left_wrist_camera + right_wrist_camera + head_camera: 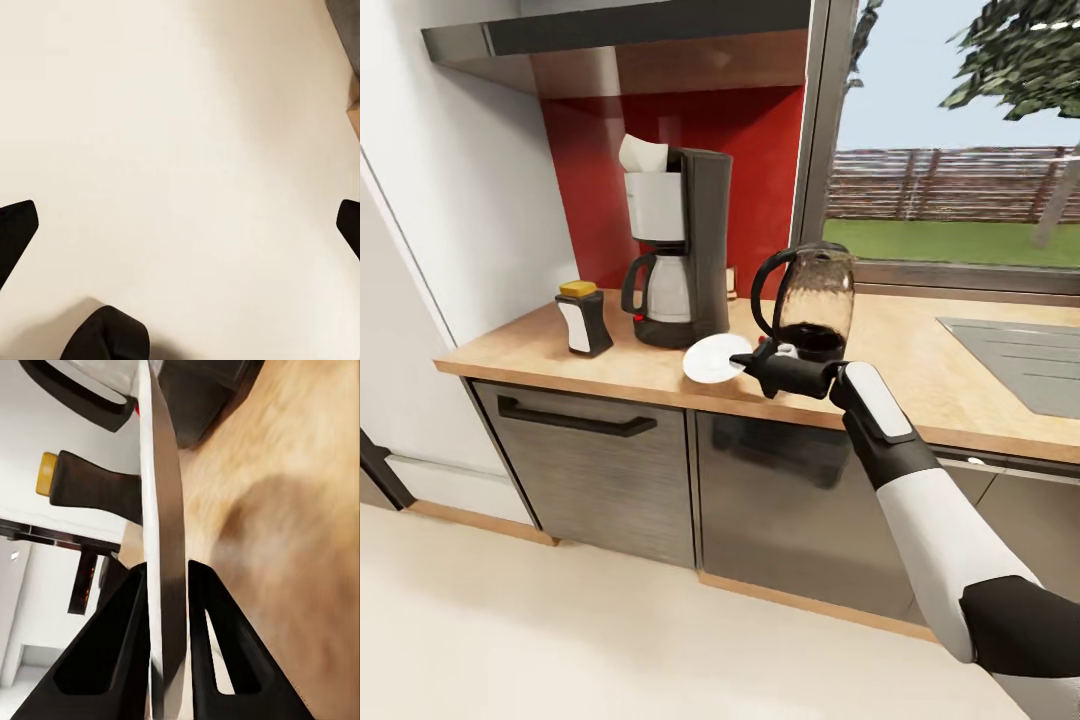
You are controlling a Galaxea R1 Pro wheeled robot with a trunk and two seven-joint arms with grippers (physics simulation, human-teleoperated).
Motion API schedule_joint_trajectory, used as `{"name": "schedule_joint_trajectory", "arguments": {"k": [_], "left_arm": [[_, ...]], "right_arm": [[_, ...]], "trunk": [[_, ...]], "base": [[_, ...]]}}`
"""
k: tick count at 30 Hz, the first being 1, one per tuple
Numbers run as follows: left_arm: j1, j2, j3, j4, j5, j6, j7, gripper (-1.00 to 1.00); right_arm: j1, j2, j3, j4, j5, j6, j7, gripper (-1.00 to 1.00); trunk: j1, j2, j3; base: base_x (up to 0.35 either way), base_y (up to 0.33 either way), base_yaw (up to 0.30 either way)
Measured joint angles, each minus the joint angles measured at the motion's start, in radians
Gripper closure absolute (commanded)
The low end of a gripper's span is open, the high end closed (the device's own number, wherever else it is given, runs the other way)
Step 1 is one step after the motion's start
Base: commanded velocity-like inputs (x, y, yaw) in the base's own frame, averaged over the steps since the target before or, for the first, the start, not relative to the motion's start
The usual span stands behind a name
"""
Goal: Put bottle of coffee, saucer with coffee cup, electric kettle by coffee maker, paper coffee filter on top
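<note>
Head view: countertop (920,370) carries, left to right, bottle of coffee (585,318), coffee maker (678,250) topped by paper coffee filter (643,153), saucer (712,359), electric kettle (813,300). Right gripper (745,366) pinches the saucer's right rim just in front of the coffee maker; whether the saucer rests on the wood is unclear. Coffee cup not seen.

Left wrist view: left gripper (180,225) spread wide, empty, above pale floor (172,135).

Right wrist view: fingers (120,652) clamp the saucer (166,540) edge-on; bottle (90,486) beyond.

Risk: a thin-rim hold may slip, or releasing tilted may clatter the saucer into the kettle close beside it.
</note>
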Motion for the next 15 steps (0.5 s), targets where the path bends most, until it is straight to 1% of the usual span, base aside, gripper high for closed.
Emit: {"name": "schedule_joint_trajectory", "arguments": {"k": [5, 15], "left_arm": [[0.000, 0.000, 0.000, 0.000, 0.000, 0.000, 0.000, -1.00], [0.000, 0.000, -0.001, 0.000, 0.000, 0.000, 0.000, -1.00]], "right_arm": [[0.000, 0.008, 0.000, -0.002, 0.000, 0.000, -0.016, 1.00], [0.000, 0.021, 0.000, -0.002, 0.001, -0.003, -0.020, 1.00]], "trunk": [[0.000, 0.000, 0.000], [0.000, 0.000, 0.000]], "base": [[0.000, 0.000, 0.000], [0.005, 0.005, 0.000]]}}
